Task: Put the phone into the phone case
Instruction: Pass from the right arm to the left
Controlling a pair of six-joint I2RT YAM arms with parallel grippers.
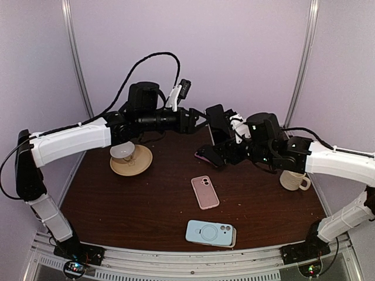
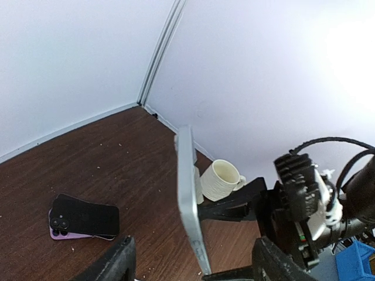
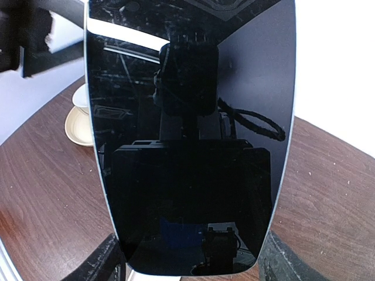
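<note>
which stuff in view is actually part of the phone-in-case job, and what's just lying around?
Job: phone, right tool gripping it, left tool, probably the black case.
Lying about: mug, cup on saucer, pink handset, blue handset.

No legible text, label or number anywhere.

Phone [image 1: 216,124] between saucer [image 1: 131,161] left, mug [image 1: 293,180] right
</note>
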